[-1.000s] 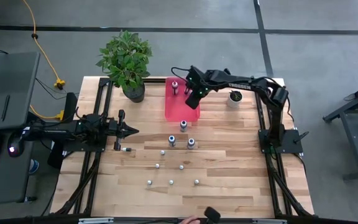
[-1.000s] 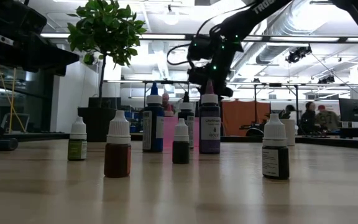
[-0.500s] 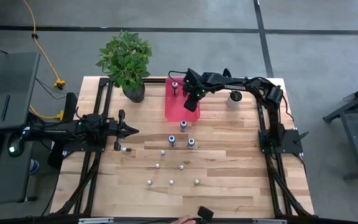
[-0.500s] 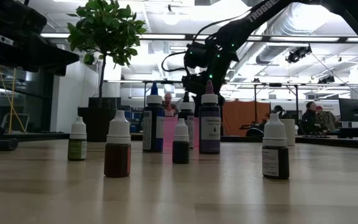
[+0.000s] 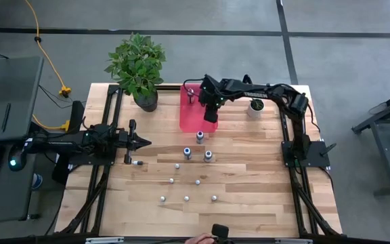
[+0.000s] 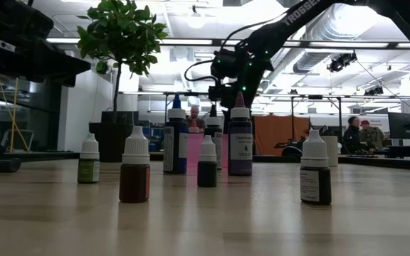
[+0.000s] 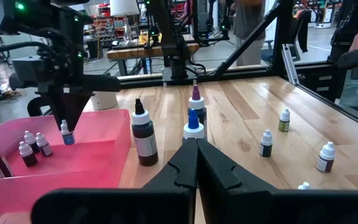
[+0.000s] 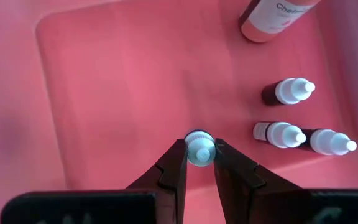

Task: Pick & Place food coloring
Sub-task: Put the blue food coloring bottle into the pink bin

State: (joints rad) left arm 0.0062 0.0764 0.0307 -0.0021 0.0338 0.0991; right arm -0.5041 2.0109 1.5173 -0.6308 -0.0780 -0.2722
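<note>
The right gripper [image 8: 199, 163] holds a small white-capped bottle [image 8: 199, 148] low over the pink tray [image 8: 104, 93], where four bottles already sit. About ten more wait on the tabletop [image 5: 249, 183]. The left gripper [image 5: 145, 143], closed and empty, waits at the tabletop's left.

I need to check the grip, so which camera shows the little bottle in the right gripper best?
The right wrist view: the small bottle sits capped between the right gripper fingers over the pink tray. The left wrist view shows it from the side; the high and low views hide it.

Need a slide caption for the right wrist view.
Right gripper holds a small bottle over the pink tray, four bottles already inside.
</note>
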